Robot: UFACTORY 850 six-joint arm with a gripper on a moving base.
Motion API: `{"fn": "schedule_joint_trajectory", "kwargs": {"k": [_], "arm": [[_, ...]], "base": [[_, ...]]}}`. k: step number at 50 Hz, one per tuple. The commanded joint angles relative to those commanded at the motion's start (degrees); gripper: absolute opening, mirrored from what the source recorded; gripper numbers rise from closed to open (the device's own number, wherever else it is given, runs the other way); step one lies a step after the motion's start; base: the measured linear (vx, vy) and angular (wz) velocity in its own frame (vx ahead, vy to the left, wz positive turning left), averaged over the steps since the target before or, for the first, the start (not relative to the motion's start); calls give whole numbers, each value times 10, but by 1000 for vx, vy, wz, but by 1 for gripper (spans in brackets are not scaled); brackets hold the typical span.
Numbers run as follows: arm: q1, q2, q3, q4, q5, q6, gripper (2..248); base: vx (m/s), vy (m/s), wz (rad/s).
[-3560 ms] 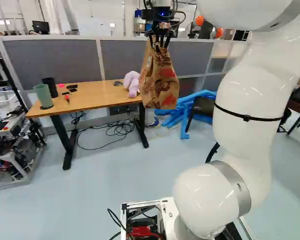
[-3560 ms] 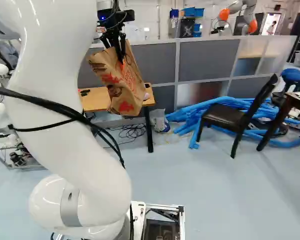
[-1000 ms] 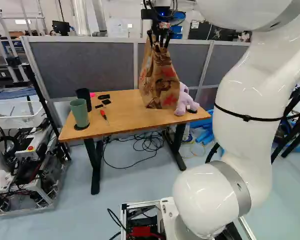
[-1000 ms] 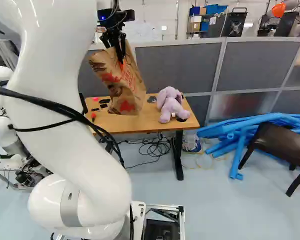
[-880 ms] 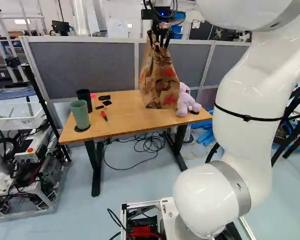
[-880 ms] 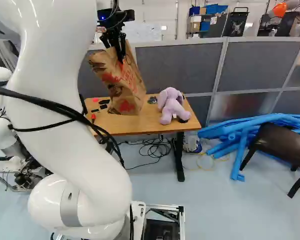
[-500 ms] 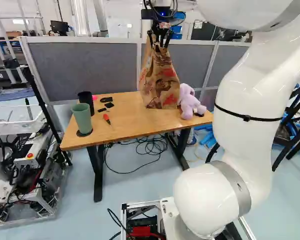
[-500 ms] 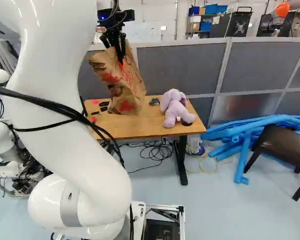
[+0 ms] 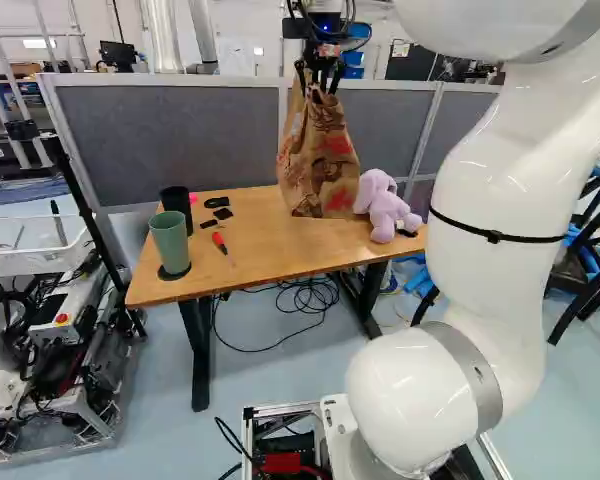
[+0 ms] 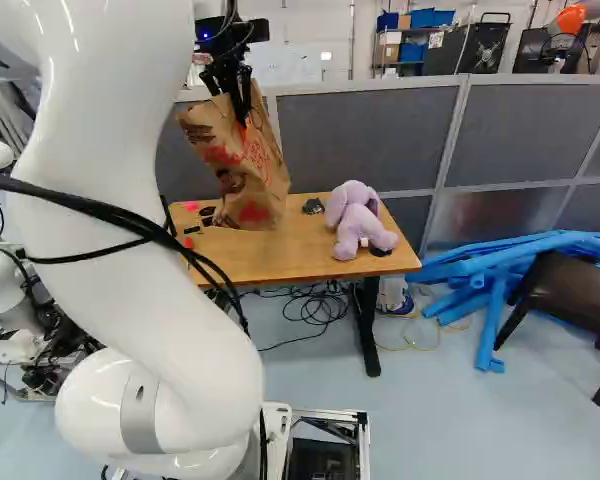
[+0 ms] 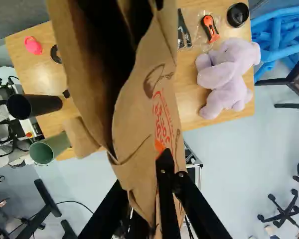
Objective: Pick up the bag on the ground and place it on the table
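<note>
Black multi-fingered hand [image 9: 318, 88], pinching the top of a tall brown paper bag with red print [image 9: 318, 165], held in midair. Lifting looks done; placing it on the wooden desk [image 9: 270, 240] and releasing remain. The bag's contents are hidden. A green cup [image 9: 170, 245] and black cup [image 9: 177, 200] stand on the desk.

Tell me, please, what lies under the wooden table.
A tangle of black cables lies on the pale floor under the wooden table, and a white and blue object shows beside a black leg. The table's top hides what is farther back.
</note>
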Motion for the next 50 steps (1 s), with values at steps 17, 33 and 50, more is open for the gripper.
{"fn": "schedule_joint_trajectory", "kwargs": {"k": [17,33,50], "arm": [[0,0,0,0,0,0,21],[0,0,0,0,1,0,21],[0,0,0,0,7,0,21]], "base": [[0,0,0],[0,0,0],[0,0,0]]}}
